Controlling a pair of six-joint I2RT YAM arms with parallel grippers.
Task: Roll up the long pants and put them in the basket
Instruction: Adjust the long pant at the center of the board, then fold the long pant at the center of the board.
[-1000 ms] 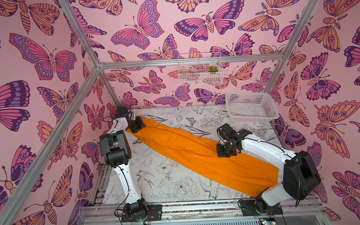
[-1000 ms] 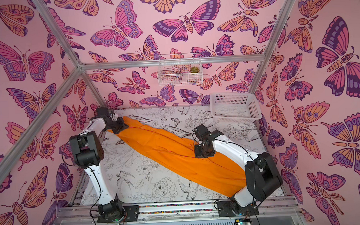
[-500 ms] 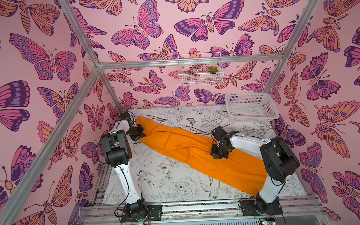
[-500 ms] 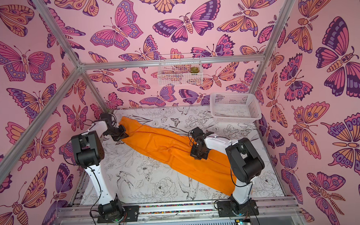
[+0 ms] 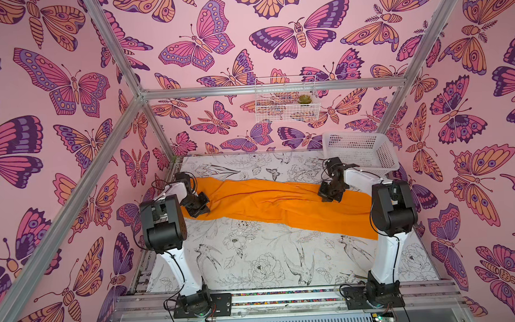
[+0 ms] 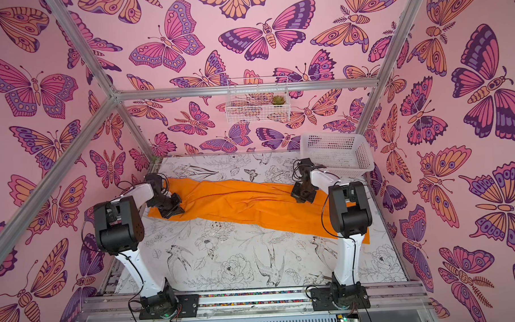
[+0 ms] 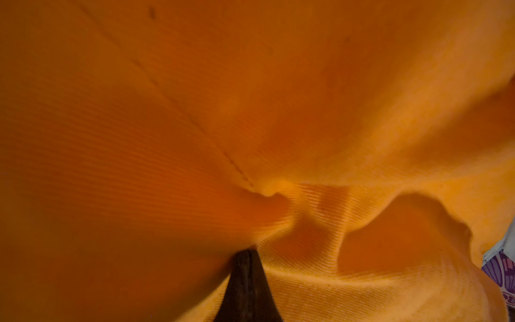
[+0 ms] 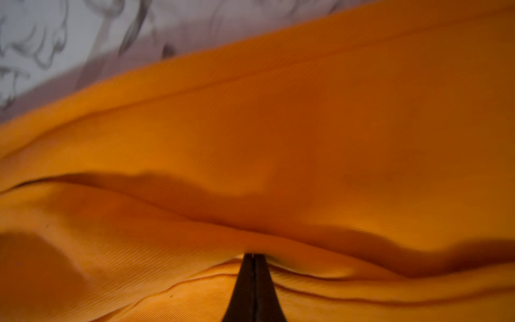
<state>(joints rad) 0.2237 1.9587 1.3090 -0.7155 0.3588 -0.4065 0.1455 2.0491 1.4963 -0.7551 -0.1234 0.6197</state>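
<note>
The long pants (image 5: 281, 202) (image 6: 246, 203) are plain bright orange and lie stretched across the back half of the table, wrinkled along the middle. In both top views my left gripper (image 5: 201, 211) (image 6: 173, 212) sits at their left end. My right gripper (image 5: 329, 196) (image 6: 302, 197) sits on their right part. In the left wrist view the left gripper (image 7: 248, 252) is shut, with orange cloth (image 7: 167, 111) puckered at its tips. In the right wrist view the right gripper (image 8: 253, 255) is shut under a fold of the cloth (image 8: 306, 139).
A white plastic basket (image 5: 359, 152) stands at the back right corner, close behind the right arm. A wire basket (image 5: 286, 104) with a small plant hangs on the back wall. The table's bird-and-flower cover (image 5: 253, 256) lies bare in front of the pants.
The pants swung from a diagonal to lying nearly straight across the table. My left gripper came forward with its end, and my right gripper went back and to the right with the cloth.
</note>
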